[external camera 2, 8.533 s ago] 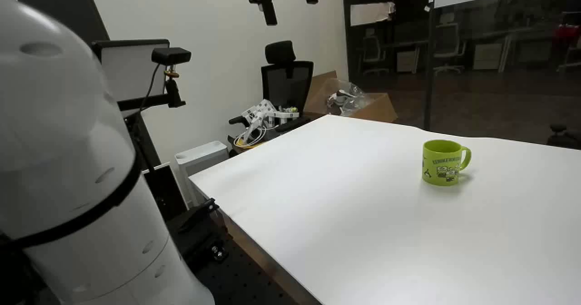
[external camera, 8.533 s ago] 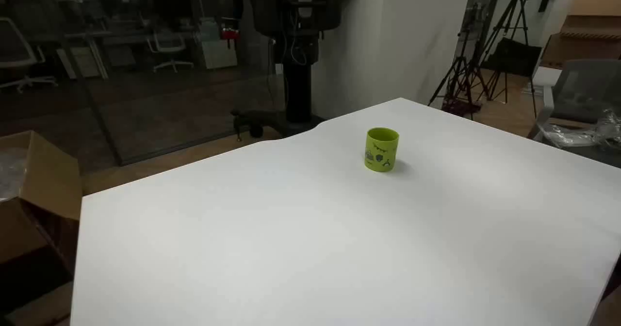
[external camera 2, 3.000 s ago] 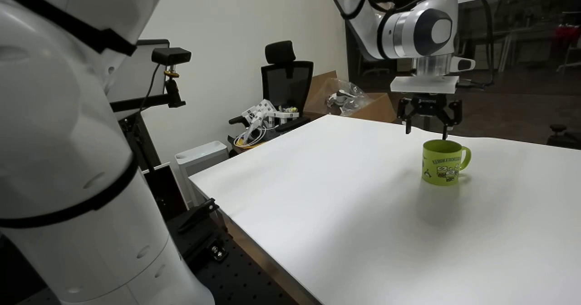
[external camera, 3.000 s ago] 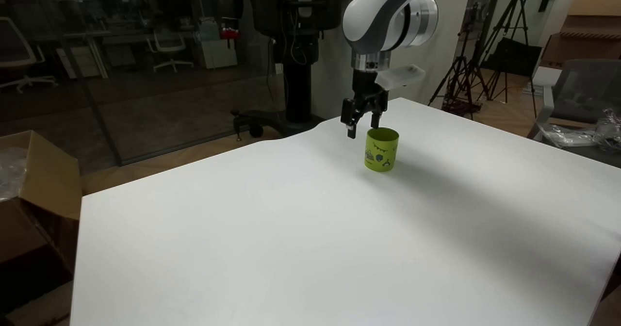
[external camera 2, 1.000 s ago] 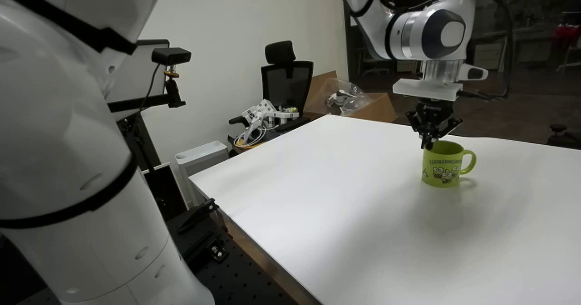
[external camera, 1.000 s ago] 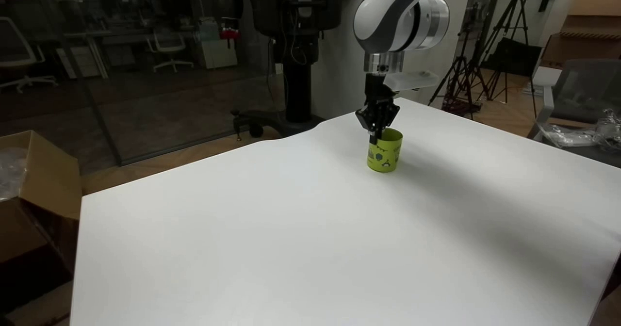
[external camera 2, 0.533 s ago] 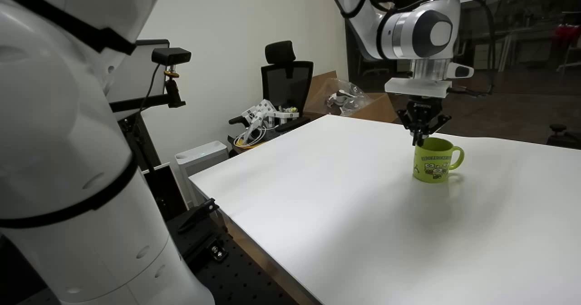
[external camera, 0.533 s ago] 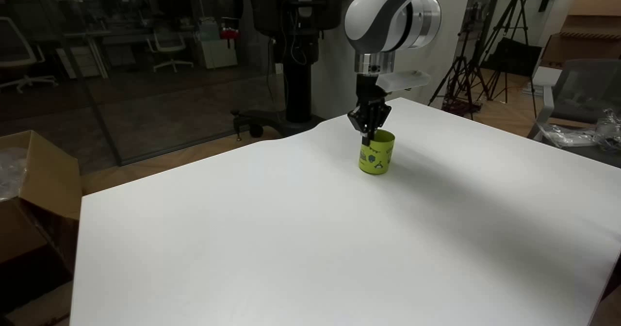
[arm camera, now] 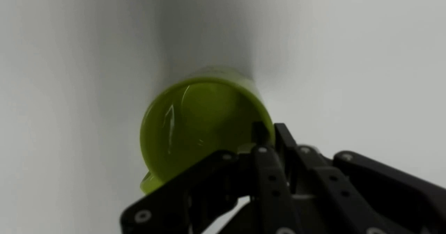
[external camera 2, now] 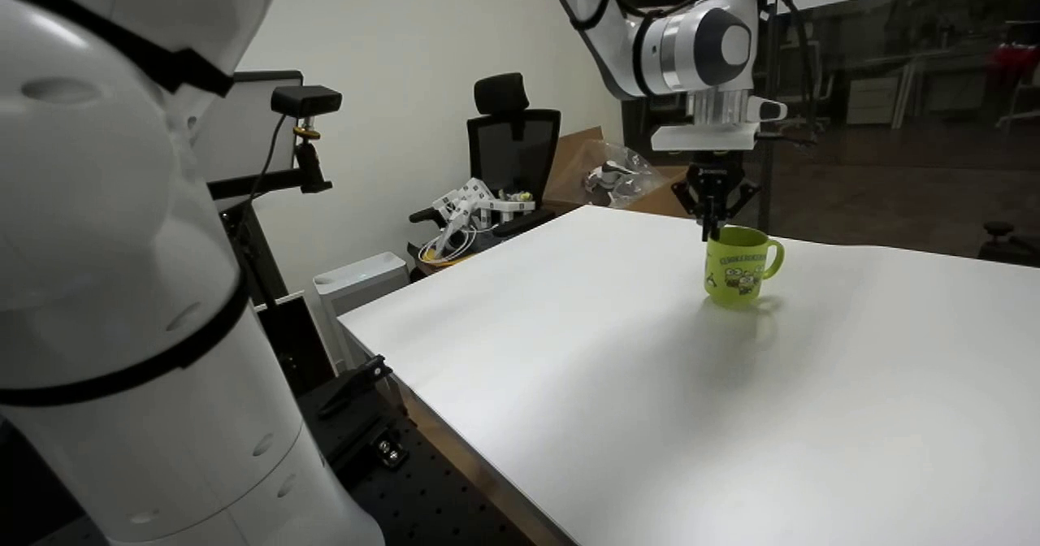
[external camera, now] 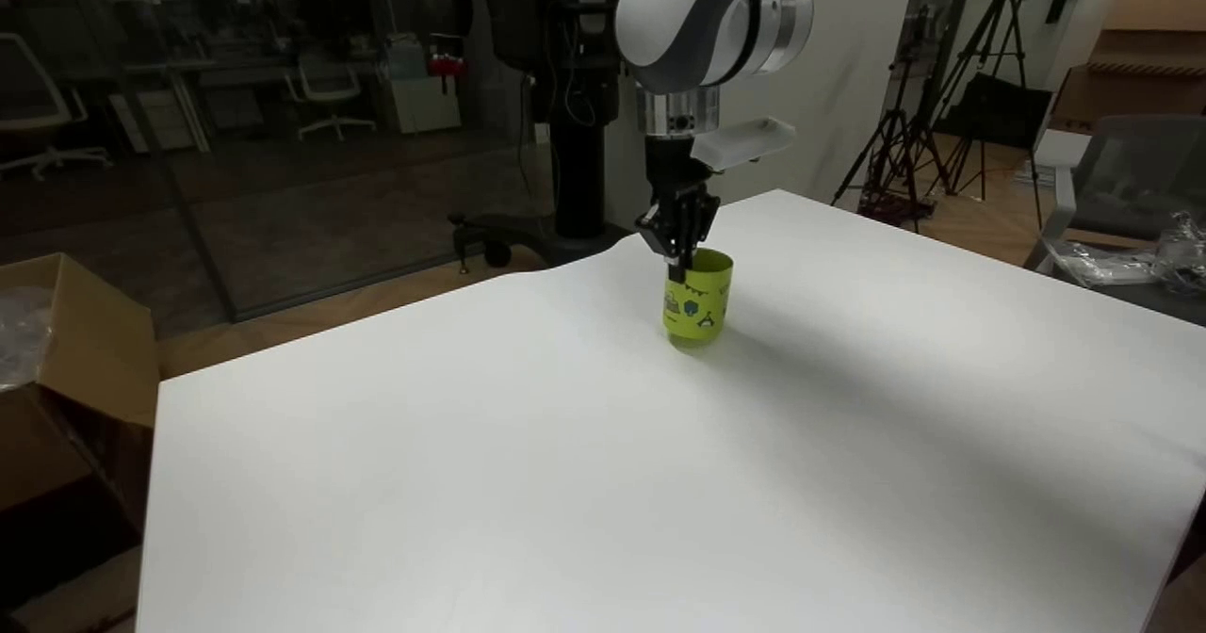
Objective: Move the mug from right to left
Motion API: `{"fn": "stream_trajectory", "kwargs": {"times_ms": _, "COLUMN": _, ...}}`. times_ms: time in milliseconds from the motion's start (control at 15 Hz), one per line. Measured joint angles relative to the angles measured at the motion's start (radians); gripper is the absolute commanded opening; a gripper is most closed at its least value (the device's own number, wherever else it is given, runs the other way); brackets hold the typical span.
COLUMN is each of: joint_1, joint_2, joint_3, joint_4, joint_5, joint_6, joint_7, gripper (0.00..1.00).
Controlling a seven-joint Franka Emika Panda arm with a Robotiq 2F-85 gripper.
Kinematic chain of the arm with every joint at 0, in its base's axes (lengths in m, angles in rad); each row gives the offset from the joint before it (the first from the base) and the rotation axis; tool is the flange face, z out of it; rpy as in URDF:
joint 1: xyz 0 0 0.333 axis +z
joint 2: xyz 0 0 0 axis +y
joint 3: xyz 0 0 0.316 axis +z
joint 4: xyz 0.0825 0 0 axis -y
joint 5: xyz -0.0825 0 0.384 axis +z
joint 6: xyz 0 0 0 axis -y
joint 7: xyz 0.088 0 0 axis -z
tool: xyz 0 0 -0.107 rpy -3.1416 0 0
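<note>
The lime-green mug (external camera: 702, 308) is upright at the far part of the white table in both exterior views. A pale green reflection lies right under its base, and whether the base touches the tabletop I cannot tell. My gripper (external camera 2: 710, 233) points down at the rim, on the side away from the handle (external camera 2: 774, 259). In the wrist view the gripper (arm camera: 271, 131) is shut on the mug's wall: one finger (arm camera: 259, 131) inside the mug (arm camera: 202, 119), the other outside against the rim. Part of the mug's near rim is hidden behind the gripper's linkage.
The white table (external camera: 424, 463) stretches to the left and towards the viewer in an exterior view. A dark stand (external camera: 577, 171) rises behind its far edge. Off the table stand an open cardboard box (external camera: 104, 341) and a black chair (external camera 2: 513, 152).
Three seconds ago the gripper stood open above the mug's rim; by one second ago it had shut on it. Since then gripper and mug have moved left together in both exterior views.
</note>
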Motion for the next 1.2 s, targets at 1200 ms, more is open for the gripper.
{"fn": "stream_trajectory", "kwargs": {"times_ms": 1200, "joint_1": 0.072, "joint_2": 0.065, "joint_3": -0.002, "joint_4": 0.055, "joint_5": -0.097, "joint_6": -0.019, "joint_7": 0.005, "gripper": 0.02}}
